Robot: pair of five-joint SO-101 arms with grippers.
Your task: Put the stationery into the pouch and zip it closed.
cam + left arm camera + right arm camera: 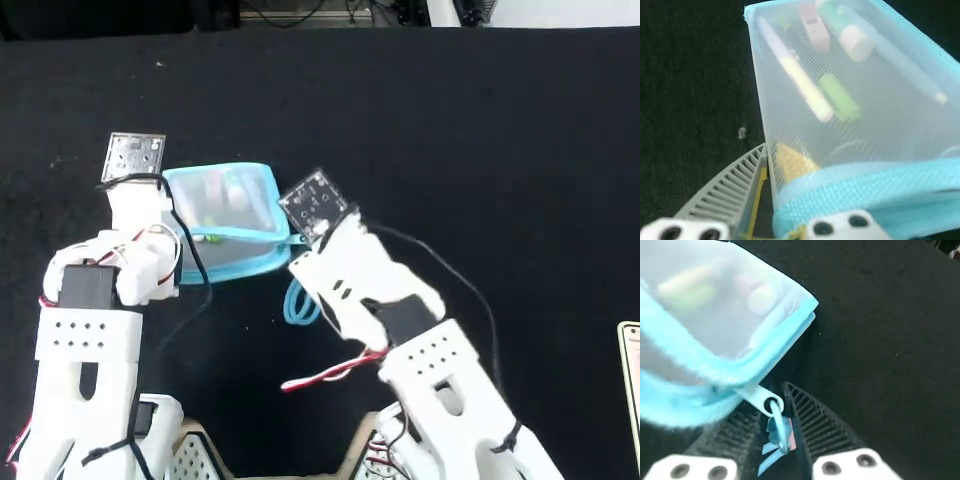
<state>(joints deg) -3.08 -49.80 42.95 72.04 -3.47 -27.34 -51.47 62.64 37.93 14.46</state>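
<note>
A light blue mesh pouch (225,215) lies on the black cloth between the two arms. Through its mesh I see a green marker (839,97), a pale pen (800,82) and a white cylinder (856,41). My left gripper (165,215) is at the pouch's left end, shut on its corner (777,210); one grey ribbed finger (735,192) shows beside the mesh. My right gripper (298,238) is at the pouch's right end. There its dark fingers (815,425) are shut on the blue cord (777,427) of the zipper pull (760,397), which sits at the pouch's end corner.
A loop of blue cord (298,300) hangs down by the right arm, with red and white wires (320,375) below it. A pale card (630,370) pokes in at the right edge. Black cloth (480,150) stretches far and right of the pouch.
</note>
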